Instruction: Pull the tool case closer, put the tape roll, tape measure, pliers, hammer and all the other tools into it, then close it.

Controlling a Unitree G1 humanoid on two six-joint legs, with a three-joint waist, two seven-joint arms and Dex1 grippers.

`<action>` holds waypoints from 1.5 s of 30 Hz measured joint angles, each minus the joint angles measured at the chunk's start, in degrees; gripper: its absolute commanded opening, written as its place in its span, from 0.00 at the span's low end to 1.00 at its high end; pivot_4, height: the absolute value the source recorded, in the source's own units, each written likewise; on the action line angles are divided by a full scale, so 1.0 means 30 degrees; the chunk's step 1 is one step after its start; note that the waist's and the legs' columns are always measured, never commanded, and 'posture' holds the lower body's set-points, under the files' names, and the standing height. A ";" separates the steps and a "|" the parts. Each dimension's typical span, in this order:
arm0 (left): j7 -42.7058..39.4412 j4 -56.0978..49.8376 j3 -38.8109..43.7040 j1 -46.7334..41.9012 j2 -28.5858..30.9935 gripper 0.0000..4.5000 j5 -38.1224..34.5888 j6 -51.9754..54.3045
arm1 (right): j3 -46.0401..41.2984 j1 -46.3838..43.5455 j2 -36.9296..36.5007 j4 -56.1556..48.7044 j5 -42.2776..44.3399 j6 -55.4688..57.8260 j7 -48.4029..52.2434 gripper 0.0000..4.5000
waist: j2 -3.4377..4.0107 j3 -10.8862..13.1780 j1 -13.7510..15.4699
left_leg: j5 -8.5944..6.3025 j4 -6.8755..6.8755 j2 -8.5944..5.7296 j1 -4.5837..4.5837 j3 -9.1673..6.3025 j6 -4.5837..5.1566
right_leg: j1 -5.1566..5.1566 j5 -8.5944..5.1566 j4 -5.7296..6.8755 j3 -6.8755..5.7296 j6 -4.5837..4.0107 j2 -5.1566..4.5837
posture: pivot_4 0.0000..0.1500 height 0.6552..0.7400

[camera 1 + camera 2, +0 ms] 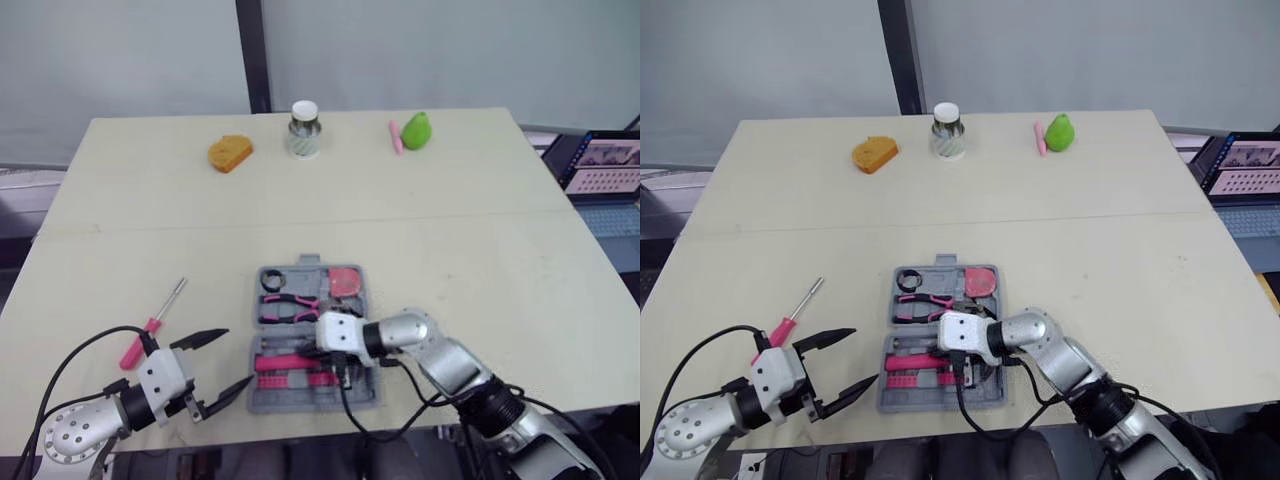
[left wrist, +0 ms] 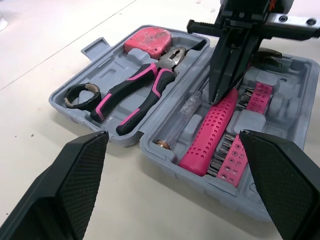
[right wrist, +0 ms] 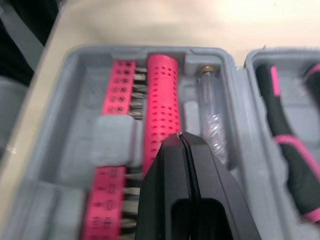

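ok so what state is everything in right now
tool case: open, flat on the table
tape roll: in the case
tape measure: in the case
pliers: in the case
hammer: in the case
pink screwdriver: loose on the table, outside the case
left gripper: fingers open, empty
right gripper: fingers shut, tips at the hammer handle
jar: upright, lid on

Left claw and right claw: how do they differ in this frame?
The left claw is open wide; the right claw is shut. The left claw hangs over the table beside the tool case; the right claw points down inside it, tip at the pink perforated handle. Both are black.
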 measured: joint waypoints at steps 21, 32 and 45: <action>0.0356 -0.0017 -0.0432 0.0041 -0.0009 1.00 0.0020 -0.0003 | 0.0555 -0.0072 -0.0706 -0.0361 -0.1026 0.0245 0.0507 0.00 | -0.0003 -0.0004 -0.0008 | -0.0006 -0.0001 0.0001 0.0015 0.0009 -0.0003 | 0.0001 0.0000 0.0000 0.0000 0.0000 0.0000 | 1.00 1.00; 0.0449 -0.0033 -0.0720 0.0013 -0.0009 1.00 0.0020 0.0037 | 0.1282 -0.0386 -0.0526 -0.0572 -0.1788 0.1136 0.0410 0.00 | -0.0004 -0.0035 -0.0024 | -0.0006 -0.0005 0.0014 0.0063 0.0010 -0.0005 | 0.0032 -0.0001 0.0007 0.0000 -0.0001 0.0008 | 1.00 1.00; 0.0658 -0.0051 -0.0904 -0.0208 -0.0011 1.00 0.0018 0.0116 | 0.0382 0.0554 -0.0164 -0.0666 -0.0815 0.1849 0.0206 0.00 | 0.0024 -0.0166 0.0010 | -0.0010 -0.0004 0.0015 0.0046 0.0012 -0.0010 | 0.0032 -0.0002 -0.0009 0.0008 -0.0003 0.0010 | 1.00 1.00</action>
